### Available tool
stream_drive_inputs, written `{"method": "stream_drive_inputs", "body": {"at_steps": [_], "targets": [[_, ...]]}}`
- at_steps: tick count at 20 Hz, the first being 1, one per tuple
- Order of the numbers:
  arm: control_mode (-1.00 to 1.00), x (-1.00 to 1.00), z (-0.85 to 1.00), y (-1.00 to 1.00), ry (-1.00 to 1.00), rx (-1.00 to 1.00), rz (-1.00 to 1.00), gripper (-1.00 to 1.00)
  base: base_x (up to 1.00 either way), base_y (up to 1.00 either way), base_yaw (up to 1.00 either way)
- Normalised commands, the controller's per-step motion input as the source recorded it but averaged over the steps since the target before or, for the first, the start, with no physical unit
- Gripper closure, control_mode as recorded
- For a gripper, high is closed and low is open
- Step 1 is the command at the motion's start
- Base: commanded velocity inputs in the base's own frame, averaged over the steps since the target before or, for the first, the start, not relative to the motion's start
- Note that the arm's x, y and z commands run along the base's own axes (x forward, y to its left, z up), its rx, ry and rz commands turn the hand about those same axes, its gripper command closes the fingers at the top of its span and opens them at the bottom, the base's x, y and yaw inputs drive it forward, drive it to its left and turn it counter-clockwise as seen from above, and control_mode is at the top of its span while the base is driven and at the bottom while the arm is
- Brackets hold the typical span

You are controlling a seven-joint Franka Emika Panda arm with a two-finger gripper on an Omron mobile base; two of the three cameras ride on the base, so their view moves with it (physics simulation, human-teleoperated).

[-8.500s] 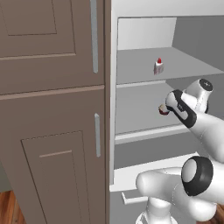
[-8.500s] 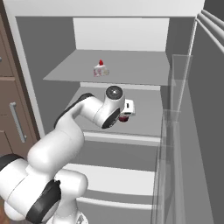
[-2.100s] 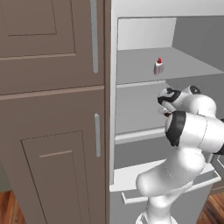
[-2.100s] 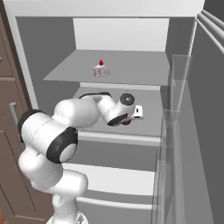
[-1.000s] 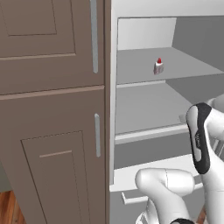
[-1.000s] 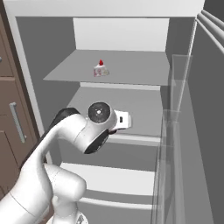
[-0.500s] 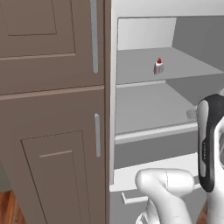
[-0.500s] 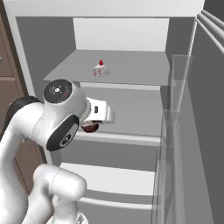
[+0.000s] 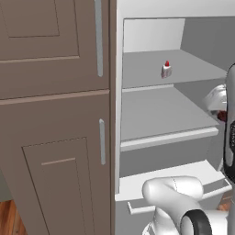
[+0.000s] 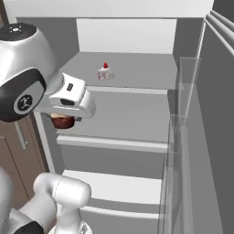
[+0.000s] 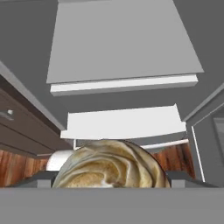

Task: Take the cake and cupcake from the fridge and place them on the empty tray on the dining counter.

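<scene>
Cupcake (image 11: 109,164) sits clamped between your wide-set claw (image 10: 64,119) fingers, outside the fridge (image 10: 137,132); cake (image 10: 105,72) waits behind on the upper shelf (image 10: 137,73).

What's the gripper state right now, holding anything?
Gripper: closed on the cupcake, carried outside the fridge shelves.

1. The cupcake (image 11: 111,165), right at the hand, has a swirled pale tan top.
2. The cake (image 10: 105,72) is white with a red cherry.
3. The fridge (image 10: 137,114) shelves are pale grey.
4. The cabinets (image 9: 55,114) are brown.
</scene>
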Motion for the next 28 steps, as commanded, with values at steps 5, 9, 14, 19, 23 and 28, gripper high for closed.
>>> {"method": "stream_drive_inputs", "body": {"at_steps": [5,9,14,19,23,28], "targets": [[-1.00,-0.94,0.05,0.22,-0.07,0.00,-0.10,1.00,0.00,0.00,0.00],[-1.00,-0.90,0.00,0.25,-0.08,0.00,-0.08,1.00,0.00,0.00,0.00],[-1.00,-0.71,0.02,0.26,-0.23,-0.01,-0.05,1.00,0.00,0.00,0.00],[-1.00,-0.25,0.34,0.23,-0.31,-0.11,0.00,1.00,0.00,0.00,0.00],[-1.00,-0.16,0.61,0.12,-0.19,-0.08,0.00,1.00,0.00,0.00,0.00],[-1.00,-0.20,0.55,0.01,-0.14,-0.04,0.00,1.00,0.00,0.00,0.00]]}}
